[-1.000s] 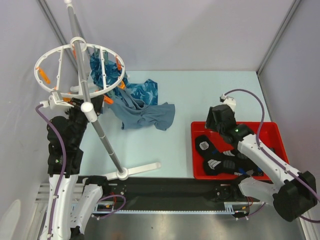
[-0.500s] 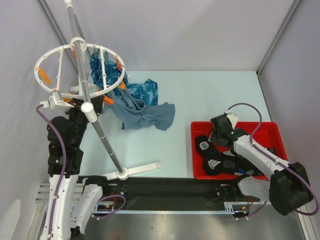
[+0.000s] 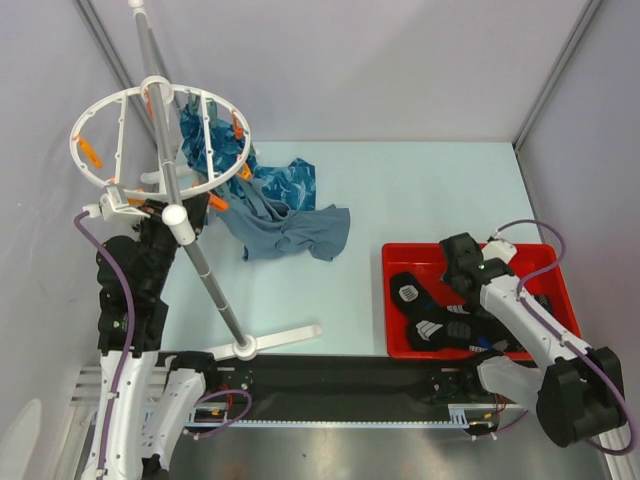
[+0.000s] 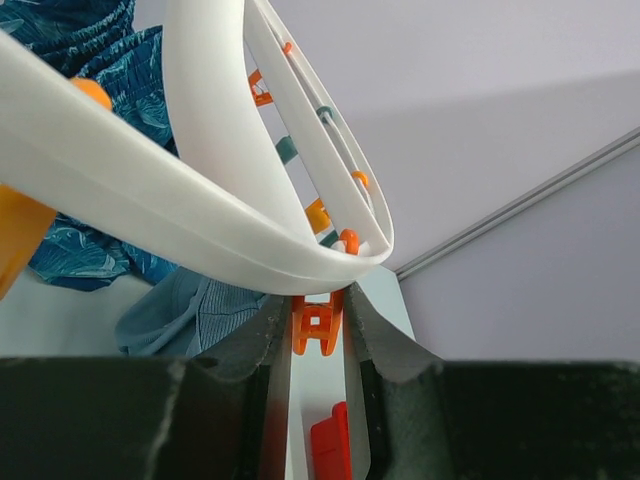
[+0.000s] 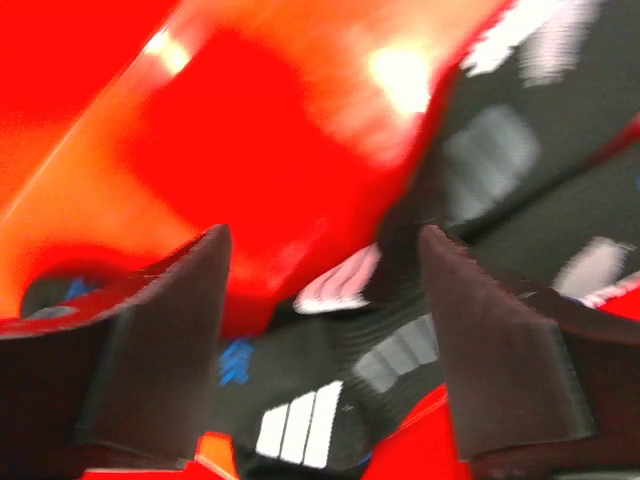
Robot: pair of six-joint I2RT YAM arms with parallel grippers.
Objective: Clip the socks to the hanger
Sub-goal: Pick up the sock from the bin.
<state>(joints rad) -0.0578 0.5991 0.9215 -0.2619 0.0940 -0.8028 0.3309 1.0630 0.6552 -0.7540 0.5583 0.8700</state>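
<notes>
Several black socks [image 3: 445, 315] with white striped patches lie in a red tray [image 3: 540, 262] at the right. My right gripper [image 3: 460, 268] is open and empty, low over them inside the tray. In the right wrist view its gripper [image 5: 325, 330] frames the socks [image 5: 330, 400] on the tray [image 5: 200, 150], blurred. The white ring hanger [image 3: 160, 140] stands on a pole at the left. My left gripper [image 3: 132, 206] is at the ring's near edge. In the left wrist view it [image 4: 318, 330] is shut on an orange clip [image 4: 318, 326] under the ring [image 4: 200, 190].
Blue patterned cloths [image 3: 208, 135] hang from the ring's far side, held by orange clips. A plain grey-blue cloth [image 3: 292, 232] lies on the table beside them. The hanger's pole [image 3: 200, 265] and foot [image 3: 275, 340] stand between the arms.
My right gripper has moved right and down from the tray's far left corner to low over the socks. The left arm and hanger have not moved.
</notes>
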